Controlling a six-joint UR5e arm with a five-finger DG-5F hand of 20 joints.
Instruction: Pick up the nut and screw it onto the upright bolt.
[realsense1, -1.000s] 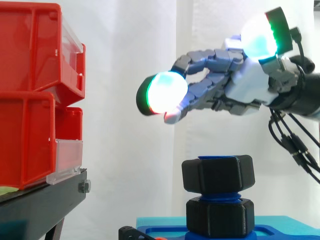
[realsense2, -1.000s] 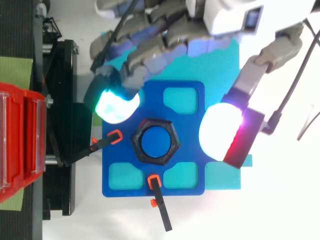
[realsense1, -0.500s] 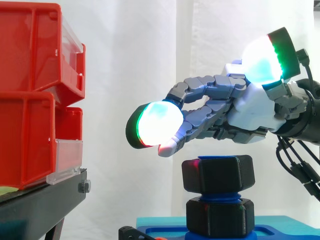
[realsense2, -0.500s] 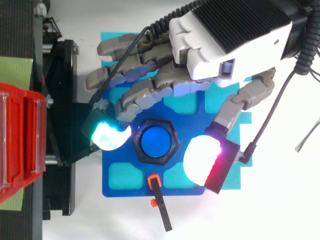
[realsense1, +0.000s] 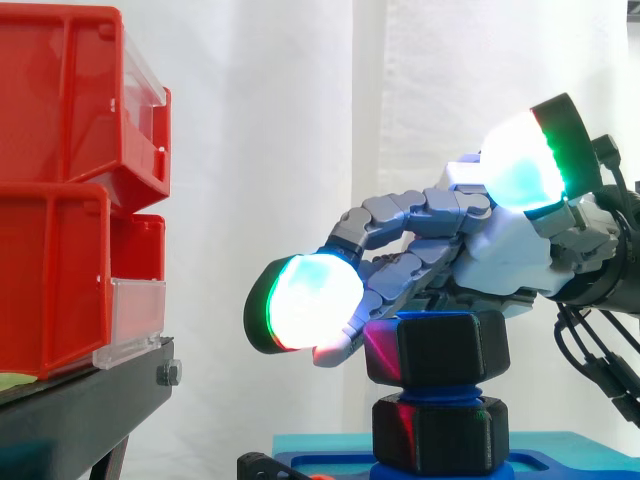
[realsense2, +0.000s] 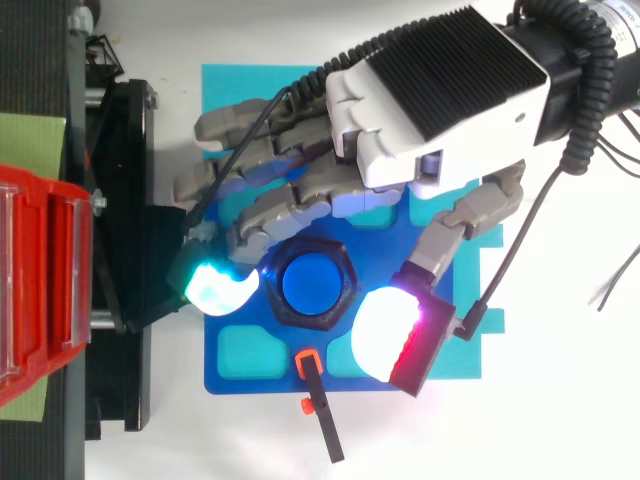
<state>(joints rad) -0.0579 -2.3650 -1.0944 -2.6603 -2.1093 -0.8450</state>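
the nut (realsense1: 437, 348) sits threaded on top of the upright blue bolt (realsense2: 308, 285), above a second black hex piece (realsense1: 440, 435) lower on the bolt's thread. the hand (realsense2: 430, 90) hangs over and behind the bolt, released: its fingers are stretched out, only loosely bent, and hold nothing. in the top view they run past the bolt's far-left side, close to the nut's edge, though contact cannot be told. a glowing white-green fingertip (realsense1: 305, 300) lies left of the bolt at the nut's height. the thumb pad (realsense2: 385, 335), white with a red-magenta edge, is on the bolt's opposite side and, in the side view, well above the nut. the bolt rises from the middle of a blue plate (realsense2: 235, 375). red bins (realsense1: 60, 200) stand well to the bolt's left.
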